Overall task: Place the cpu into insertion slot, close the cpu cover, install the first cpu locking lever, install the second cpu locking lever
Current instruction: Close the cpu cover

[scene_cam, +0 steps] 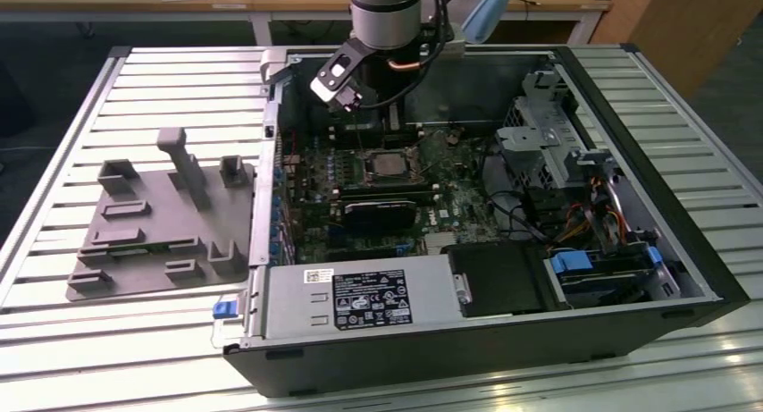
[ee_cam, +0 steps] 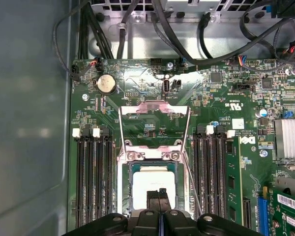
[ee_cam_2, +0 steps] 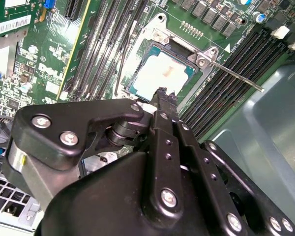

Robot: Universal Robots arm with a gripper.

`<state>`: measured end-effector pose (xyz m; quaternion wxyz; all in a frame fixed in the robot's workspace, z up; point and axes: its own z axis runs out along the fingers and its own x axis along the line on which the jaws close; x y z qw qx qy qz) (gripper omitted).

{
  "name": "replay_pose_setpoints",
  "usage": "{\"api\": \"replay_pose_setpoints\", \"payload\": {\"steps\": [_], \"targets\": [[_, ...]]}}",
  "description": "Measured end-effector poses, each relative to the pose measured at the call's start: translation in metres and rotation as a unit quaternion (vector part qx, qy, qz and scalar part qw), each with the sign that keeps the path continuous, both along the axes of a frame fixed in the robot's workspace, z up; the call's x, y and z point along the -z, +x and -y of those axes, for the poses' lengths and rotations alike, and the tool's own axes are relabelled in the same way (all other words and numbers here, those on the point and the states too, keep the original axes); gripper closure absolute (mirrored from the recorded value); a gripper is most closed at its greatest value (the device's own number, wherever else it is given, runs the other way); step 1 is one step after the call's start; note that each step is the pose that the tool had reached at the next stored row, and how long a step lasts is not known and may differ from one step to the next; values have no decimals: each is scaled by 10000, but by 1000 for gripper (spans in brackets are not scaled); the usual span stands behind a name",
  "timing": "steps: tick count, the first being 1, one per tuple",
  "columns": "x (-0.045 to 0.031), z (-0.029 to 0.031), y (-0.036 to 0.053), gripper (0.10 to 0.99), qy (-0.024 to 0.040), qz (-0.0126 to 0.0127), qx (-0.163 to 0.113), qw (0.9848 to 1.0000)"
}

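Observation:
The cpu (ee_cam: 150, 183) (ee_cam_2: 160, 73), pale and silvery, lies flat in the insertion slot (scene_cam: 384, 164) on the green motherboard. In both wrist views my gripper (ee_cam: 159, 192) (ee_cam_2: 162, 93) hangs just above the cpu's near edge, its black fingers pressed together with nothing between them. The cpu cover (ee_cam: 155, 107), a thin metal frame with a square window, stands swung open behind the slot in the first wrist view. One thin locking lever (ee_cam_2: 236, 73) (ee_cam: 191, 179) sticks out free along the slot's side. In the exterior view the gripper (scene_cam: 372, 130) reaches down into the open computer case.
Black memory slots (ee_cam: 91, 182) (ee_cam: 211, 182) flank the socket on both sides. Cables (ee_cam: 187, 44) hang inside the case on the exterior view's right. A black block (scene_cam: 381, 215) sits in front of the socket. A grey fixture plate (scene_cam: 155, 224) lies beside the case on the exterior view's left.

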<state>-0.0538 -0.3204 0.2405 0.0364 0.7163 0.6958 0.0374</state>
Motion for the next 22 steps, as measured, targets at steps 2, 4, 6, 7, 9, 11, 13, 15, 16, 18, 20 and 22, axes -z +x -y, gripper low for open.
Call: {"api": "replay_pose_setpoints", "payload": {"steps": [2,4,6,7,9,11,13,15,16,18,20,22], "targets": [[0,0,0,984,-1,0,0,10000],[-4,0,0,984,-2,-1,0,10000],[-13,0,0,984,-1,0,0,10000],[-22,-1,0,984,-1,0,0,10000],[-56,-1,0,984,-1,0,0,10000],[-85,-1,0,984,0,0,0,10000],[-118,-1,0,984,-1,0,0,10000],[-155,-1,0,984,0,0,0,10000],[-178,-1,0,984,-1,0,0,10000],[-211,-1,0,984,-1,0,0,10000],[-228,-1,0,984,-1,0,0,10000],[-228,-1,0,984,1,1,0,10000]]}}
